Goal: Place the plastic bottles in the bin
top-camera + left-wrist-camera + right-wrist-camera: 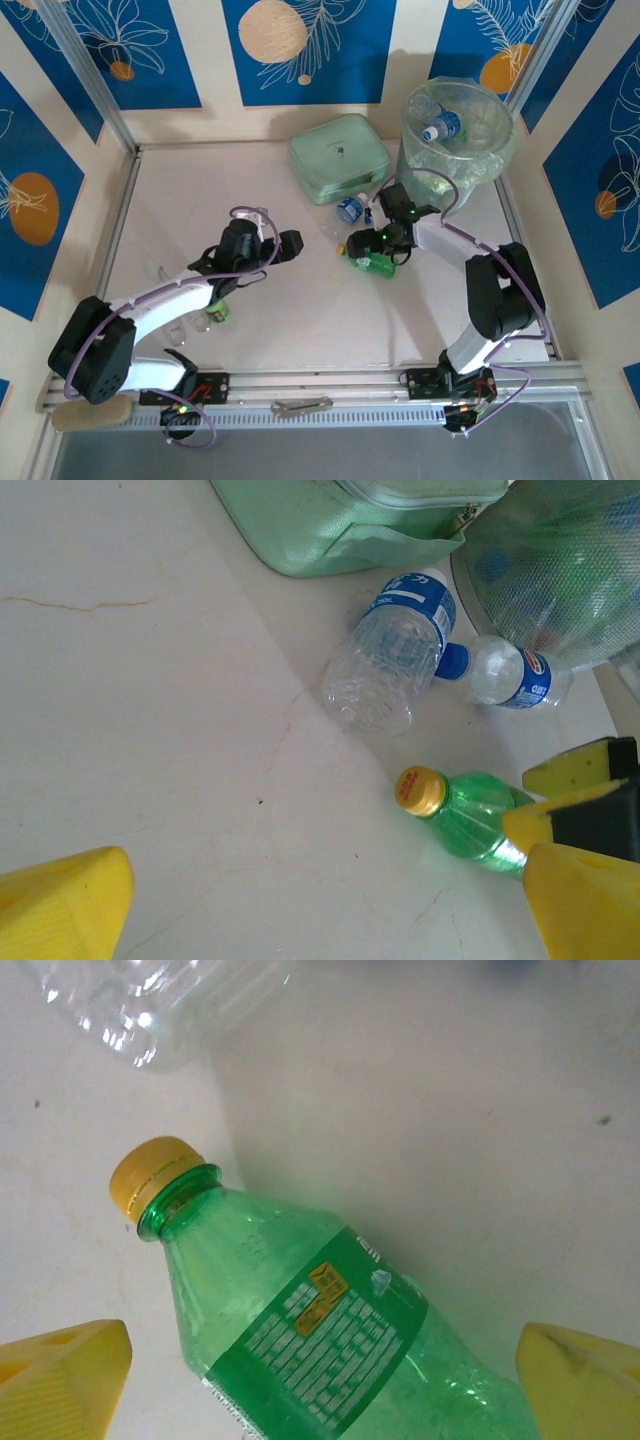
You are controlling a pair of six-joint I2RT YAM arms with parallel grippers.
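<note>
Green bottle [310, 1330] is lying on the counter [450, 1090] near the bin [482, 165], the right claw [322, 1365] gaping astride it; closing squarely on the labelled middle, not the neck, is looking safest.

A green bottle [330, 1310] is topped by a yellow cap [155, 1170] and wrapped in a deeper green label [300, 1360] printed in white and orange. Two clear bottles [390, 665] are banded with blue labels [415, 600], and the case [338, 157] is coloured mint green. The wall panels [330, 40] are painted blue with white leaf outlines and orange discs.
</note>
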